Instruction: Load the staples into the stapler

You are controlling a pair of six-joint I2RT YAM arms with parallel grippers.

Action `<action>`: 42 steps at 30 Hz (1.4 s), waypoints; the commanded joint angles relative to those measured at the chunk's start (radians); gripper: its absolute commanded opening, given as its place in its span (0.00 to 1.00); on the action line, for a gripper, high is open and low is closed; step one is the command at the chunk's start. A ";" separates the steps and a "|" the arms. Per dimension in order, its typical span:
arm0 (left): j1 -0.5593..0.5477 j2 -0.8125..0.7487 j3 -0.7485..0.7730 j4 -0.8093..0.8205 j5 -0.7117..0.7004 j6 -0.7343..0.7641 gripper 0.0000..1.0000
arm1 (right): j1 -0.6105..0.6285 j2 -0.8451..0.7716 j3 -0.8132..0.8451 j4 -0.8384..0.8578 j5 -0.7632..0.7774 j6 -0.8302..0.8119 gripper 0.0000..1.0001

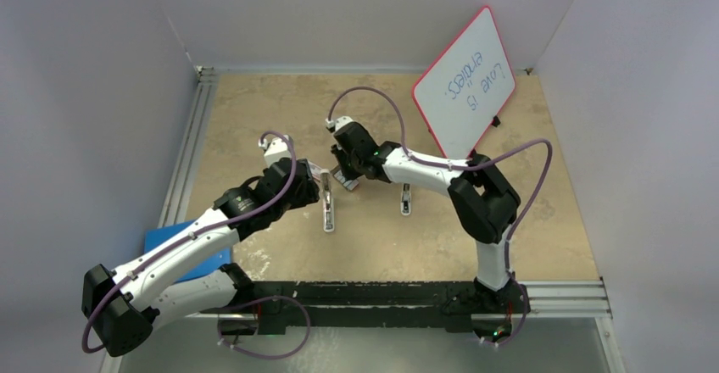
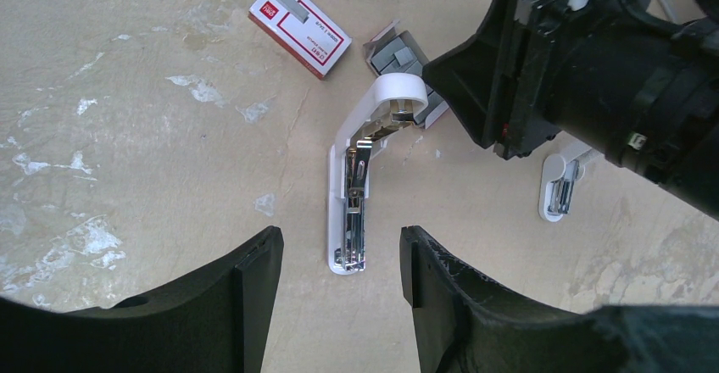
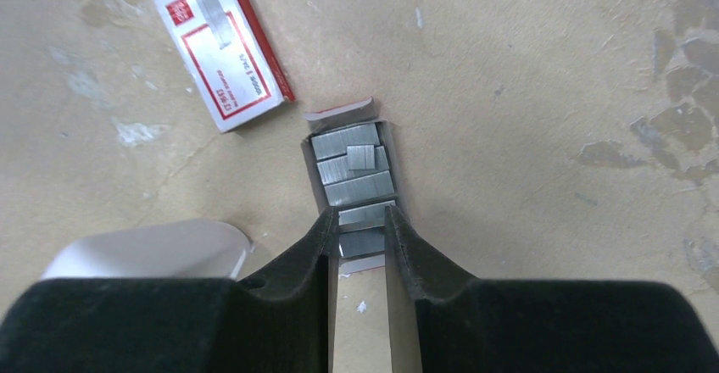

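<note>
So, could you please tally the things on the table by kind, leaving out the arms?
Stapler: 2
Red-and-white box: 1
Tray of staples: 1
Whiteboard: 1
Blue pad: 1
Total: 6

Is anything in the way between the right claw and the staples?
No, nothing visible is in the way. The right gripper is right down at the staples, and its fingers seem to pinch one grey strip from both sides.
</note>
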 commanded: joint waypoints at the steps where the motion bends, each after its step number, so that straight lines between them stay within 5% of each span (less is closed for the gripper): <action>1: 0.003 -0.005 -0.001 0.027 -0.006 -0.007 0.53 | 0.003 -0.057 -0.002 0.024 0.023 0.027 0.22; 16: 0.003 -0.013 0.002 0.038 -0.011 -0.007 0.53 | 0.024 -0.257 -0.285 -0.064 -0.106 -0.024 0.23; 29: 0.003 -0.019 0.009 0.037 -0.007 0.005 0.53 | 0.099 -0.197 -0.291 -0.108 -0.079 -0.069 0.28; 36: 0.003 -0.020 0.016 0.042 0.004 0.021 0.53 | 0.100 -0.232 -0.266 -0.088 -0.023 0.080 0.51; 42: 0.003 -0.032 0.007 0.053 0.024 0.024 0.53 | 0.102 -0.256 -0.272 -0.080 0.068 0.382 0.48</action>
